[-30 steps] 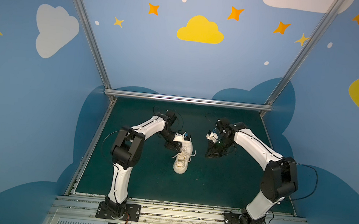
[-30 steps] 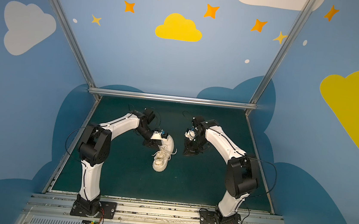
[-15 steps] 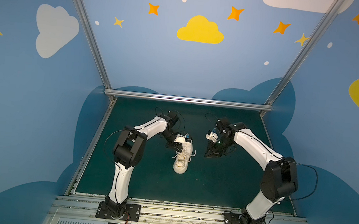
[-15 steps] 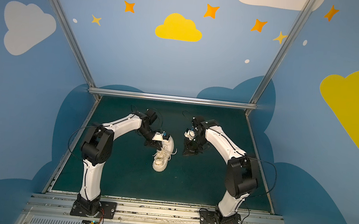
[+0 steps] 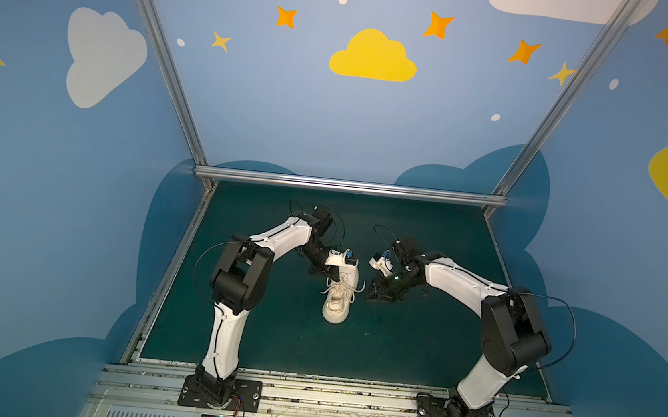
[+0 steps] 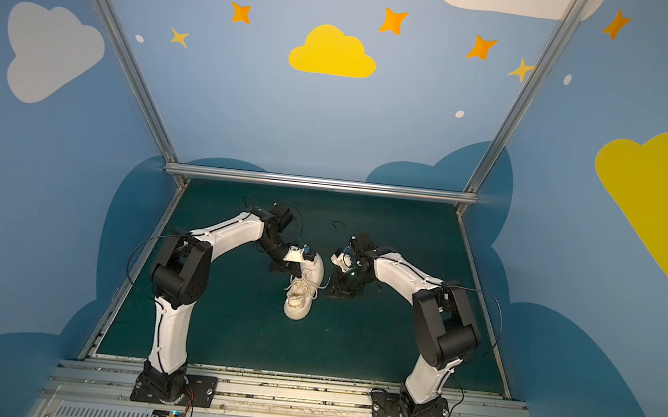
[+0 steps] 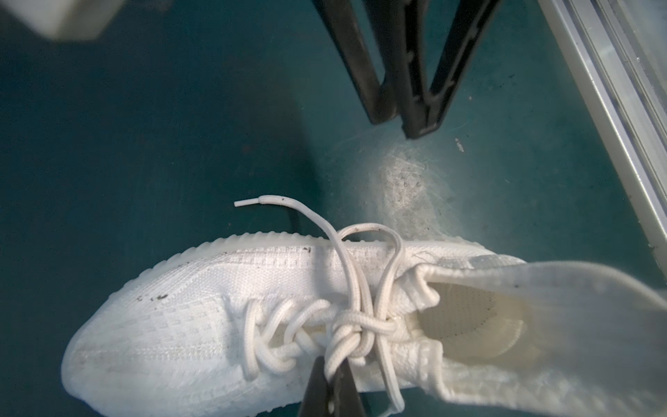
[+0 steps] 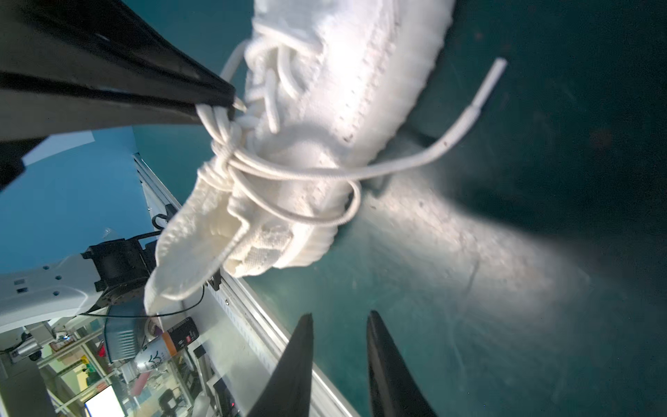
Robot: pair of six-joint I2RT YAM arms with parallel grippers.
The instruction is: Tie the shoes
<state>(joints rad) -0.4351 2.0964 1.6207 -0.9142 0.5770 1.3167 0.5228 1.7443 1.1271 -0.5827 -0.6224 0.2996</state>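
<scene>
A cream sneaker (image 5: 340,293) lies mid-frame on the green worktop (image 5: 254,327) in both top views, heel toward the lower edge; the left gripper (image 7: 334,375) is clenched on a lace loop (image 7: 337,346) at its left, while the right gripper (image 8: 339,319), parted and empty, hovers just right.

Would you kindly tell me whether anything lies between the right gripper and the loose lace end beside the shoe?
Nothing visible does: only bare mat lies between the right gripper and the loose lace end. The left gripper pinches a lace loop over the shoe.
</scene>
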